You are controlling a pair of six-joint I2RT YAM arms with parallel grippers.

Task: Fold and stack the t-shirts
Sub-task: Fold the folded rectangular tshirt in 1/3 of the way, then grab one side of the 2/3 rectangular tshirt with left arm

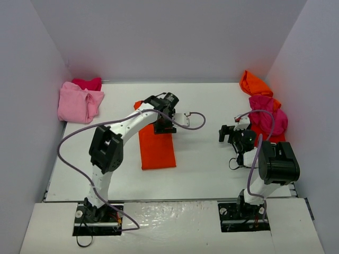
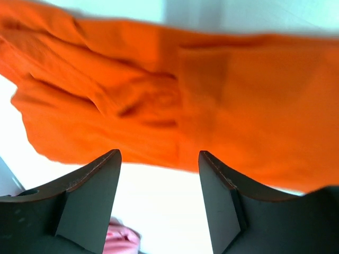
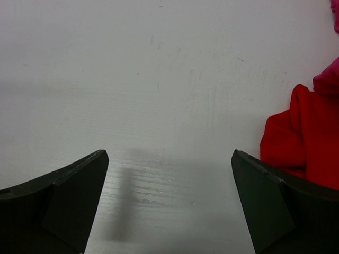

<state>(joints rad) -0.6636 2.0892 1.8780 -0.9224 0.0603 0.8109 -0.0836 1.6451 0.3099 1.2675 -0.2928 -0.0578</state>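
Note:
An orange-red t-shirt [image 1: 157, 150] lies folded into a long strip in the middle of the table [image 1: 206, 159]. My left gripper [image 1: 164, 127] hovers over its far end. In the left wrist view the jaws of this gripper [image 2: 159, 157] stand open with bare table between them, and the orange-red cloth [image 2: 212, 100] lies just past the fingertips. My right gripper [image 1: 228, 133] is open over bare table, holding nothing [image 3: 169, 156]. A red t-shirt [image 3: 310, 143] lies to its right.
A light pink t-shirt [image 1: 79, 103] with a magenta one [image 1: 88, 83] behind it sits at the far left. At the far right lies a pile of orange [image 1: 254, 83], magenta [image 1: 268, 115] and red [image 1: 271, 136] shirts. White walls [image 1: 32, 79] enclose the table.

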